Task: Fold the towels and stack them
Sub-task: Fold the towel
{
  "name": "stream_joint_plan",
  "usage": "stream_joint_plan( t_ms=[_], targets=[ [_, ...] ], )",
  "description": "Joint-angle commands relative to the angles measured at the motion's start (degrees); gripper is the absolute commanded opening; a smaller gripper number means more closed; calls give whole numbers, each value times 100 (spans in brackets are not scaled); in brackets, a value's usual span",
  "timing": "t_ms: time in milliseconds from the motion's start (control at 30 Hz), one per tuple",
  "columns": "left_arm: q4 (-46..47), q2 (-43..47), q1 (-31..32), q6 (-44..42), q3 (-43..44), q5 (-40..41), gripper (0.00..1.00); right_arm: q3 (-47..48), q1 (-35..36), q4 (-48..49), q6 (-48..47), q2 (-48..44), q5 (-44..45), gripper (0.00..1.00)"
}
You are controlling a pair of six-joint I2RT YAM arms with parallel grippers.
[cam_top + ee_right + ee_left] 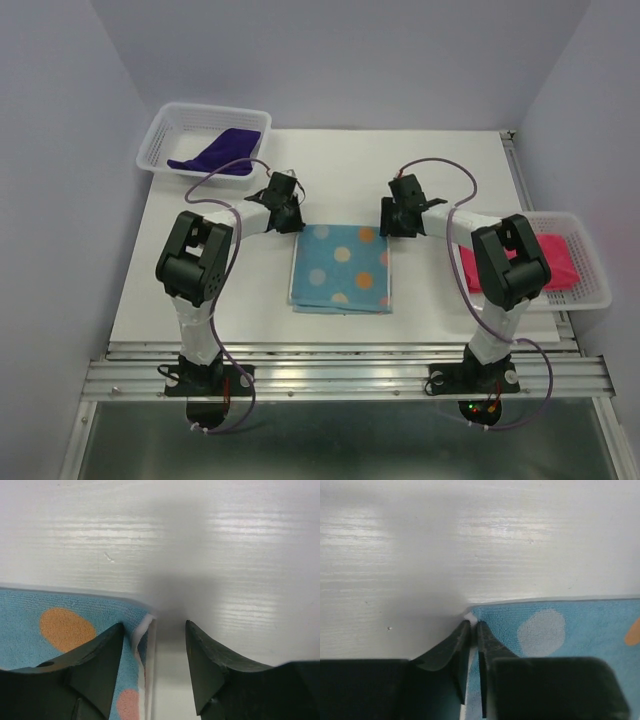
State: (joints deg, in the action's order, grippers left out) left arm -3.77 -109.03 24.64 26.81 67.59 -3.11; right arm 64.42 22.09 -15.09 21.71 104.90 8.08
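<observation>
The blue dotted towel (340, 268) lies flat mid-table, its far edge facing open white table (450, 180). The left gripper (473, 624) pinches the far left corner, fingers nearly together on it. The right gripper (154, 626) straddles the far right corner, fingers apart. A purple towel (215, 152) and a pink towel (560, 255) lie well apart, one in each side basket.

I see my left arm (195, 325) and right arm (490, 335): white links, chunky black joints, purple cables (440, 160) looping above the metal rail (340, 372), tiny lights just below it, black wedge fingers (95, 665).
</observation>
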Motion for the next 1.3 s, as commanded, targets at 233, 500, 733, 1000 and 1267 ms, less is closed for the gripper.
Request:
stream_joint_plan(
  t_ms=[233,500,733,1000,1267],
  targets=[
    [8,-136,23,8,79,83,0,150,-55,542,-361,338,-359,39],
    [1027,716,23,167,-641,118,0,0,-55,797,-537,92,-667,1],
    [1835,1604,67,448,-1572,-75,0,-667,-38,1043,-528,-759,-1308,1],
    [2257,2639,234,676,-2689,-102,0,-1528,59,1087,-256,-1919,-2046,1],
    [2460,3975,524,1098,-3919,-58,0,-2433,217,1043,105,-2931,-2609,1]
  ],
)
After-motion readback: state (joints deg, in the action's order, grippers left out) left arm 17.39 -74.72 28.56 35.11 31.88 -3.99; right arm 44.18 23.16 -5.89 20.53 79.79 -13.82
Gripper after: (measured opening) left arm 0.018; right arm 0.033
